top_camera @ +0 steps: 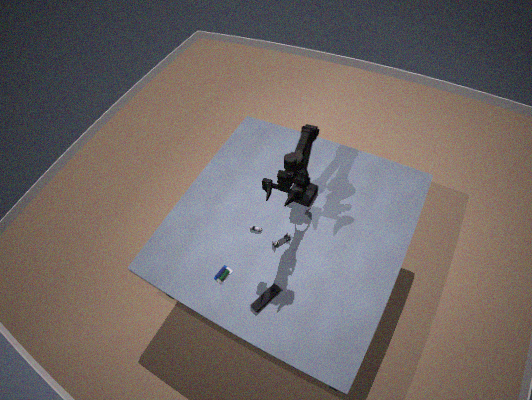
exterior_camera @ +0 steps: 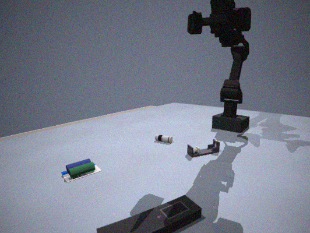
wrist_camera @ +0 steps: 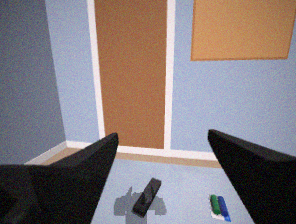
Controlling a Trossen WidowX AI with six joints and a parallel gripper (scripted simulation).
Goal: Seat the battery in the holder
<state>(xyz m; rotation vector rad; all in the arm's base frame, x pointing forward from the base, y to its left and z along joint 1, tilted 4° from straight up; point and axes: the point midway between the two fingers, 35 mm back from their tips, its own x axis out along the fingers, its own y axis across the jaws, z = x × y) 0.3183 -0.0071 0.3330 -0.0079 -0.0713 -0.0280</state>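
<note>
Grey-blue table [top_camera: 350, 280], square, set on a tan floor [top_camera: 100, 200]. Black six-joint arm [top_camera: 299, 165], mounted near the far middle of the table on a block base [exterior_camera: 230, 122], folded upward with the wrist raised high above the surface. Gripper [top_camera: 279, 193] held aloft, fingers spread wide with nothing between them; in the wrist view, two dark fingertips framing the table's near edge, wall panels beyond.

Long black flat device [exterior_camera: 163, 216] with an inset rectangular panel, lying at the near edge of the table, partly in the arm's shadow; seen between the fingertips in the wrist view [wrist_camera: 147, 195]. Small pale tray [exterior_camera: 83, 175] carrying a blue cylinder [exterior_camera: 78, 163] and a green cylinder [exterior_camera: 81, 169] side by side, well to the left of the black device.

Battery holder [exterior_camera: 204, 149], dark open cradle with pale end contacts, unoccupied, lying in front of the base, toward the black device. Battery [exterior_camera: 164, 138], short white cylinder with one black band, on its side on the table, just left of the holder and apart from it, not seated. Battery well below the raised gripper and forward of it, untouched; in the top view [top_camera: 256, 229], between the fingers and the tray. Battery and holder both out of the wrist view.
</note>
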